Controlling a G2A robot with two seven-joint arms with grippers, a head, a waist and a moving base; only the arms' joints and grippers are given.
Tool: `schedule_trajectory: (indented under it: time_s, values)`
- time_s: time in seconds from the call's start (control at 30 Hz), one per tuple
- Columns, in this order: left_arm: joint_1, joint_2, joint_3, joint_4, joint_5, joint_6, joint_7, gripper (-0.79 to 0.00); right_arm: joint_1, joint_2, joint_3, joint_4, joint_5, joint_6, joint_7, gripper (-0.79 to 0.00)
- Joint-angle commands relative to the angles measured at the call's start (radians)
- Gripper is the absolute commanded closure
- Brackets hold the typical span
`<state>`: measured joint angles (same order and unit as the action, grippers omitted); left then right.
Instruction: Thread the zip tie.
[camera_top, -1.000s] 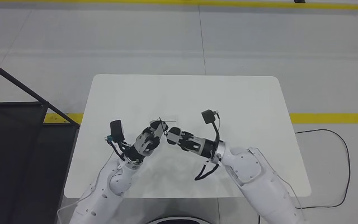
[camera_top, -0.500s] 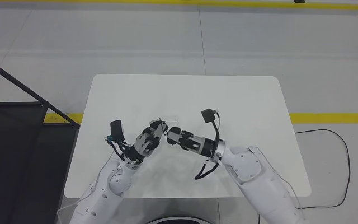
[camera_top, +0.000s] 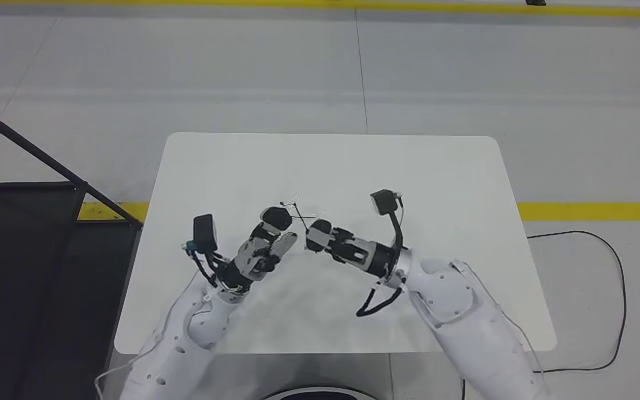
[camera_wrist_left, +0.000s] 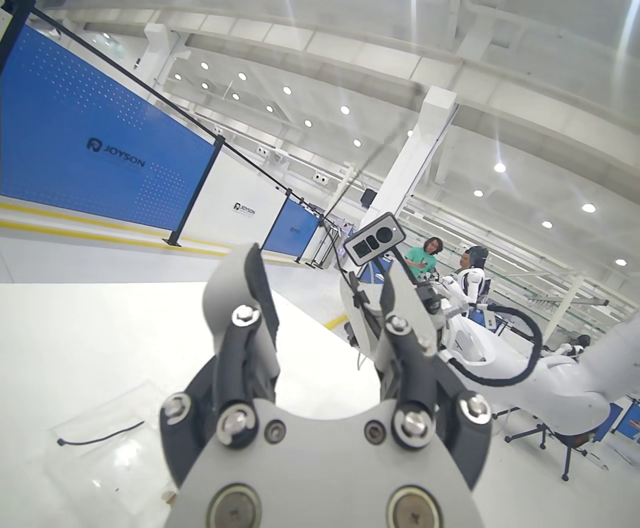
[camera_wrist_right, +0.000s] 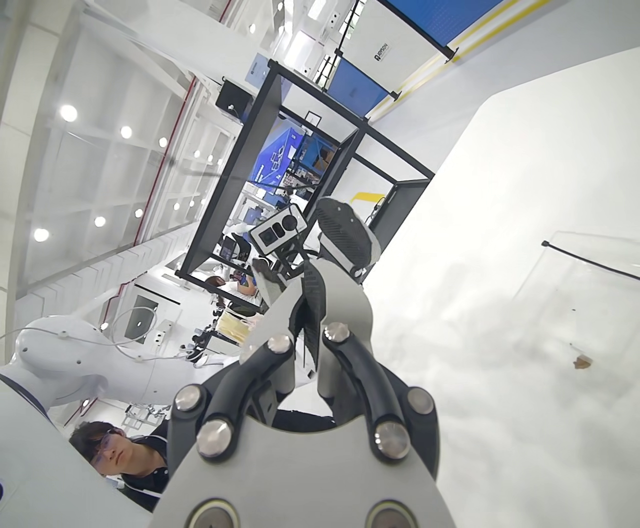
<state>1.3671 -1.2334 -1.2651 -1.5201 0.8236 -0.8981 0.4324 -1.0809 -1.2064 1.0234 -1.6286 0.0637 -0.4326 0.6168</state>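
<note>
Top view: thin black zip tie (camera_top: 297, 216), seemingly kinked midway.

**Left wrist view.** A blue wall panel (camera_wrist_left: 75, 140) carries a dark logo beside a one-word brand mark in capitals. The white barrier panel (camera_wrist_left: 248, 192) next along the same fence line carries the same logo and mark, smaller and in dark print.

**Right wrist view.** A white hall panel (camera_wrist_right: 395, 37) bears that mark in dark print, seen turned on its side. A blue board (camera_wrist_right: 274, 159) farther back shows white marks too small to read.
</note>
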Motion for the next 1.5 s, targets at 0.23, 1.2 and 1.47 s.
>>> schedule_trajectory:
  time_s: [0.23,1.2,1.47]
  values:
    - [0.006,0.031,-0.017,0.01,-0.308,-0.114,-0.189,-0.785,0.009,0.016,0.052,-0.004,0.144,-0.025,0.201,0.0]
    - [-0.014,0.141,0.038,-0.057,-1.203,-0.063,-0.988,-0.785,0.145,0.032,0.045,0.134,0.531,0.11,0.786,0.0]
    - [-0.062,0.162,0.08,-0.041,-1.649,0.092,-1.393,-0.785,0.191,0.022,-0.025,0.132,0.568,0.041,0.812,0.0]
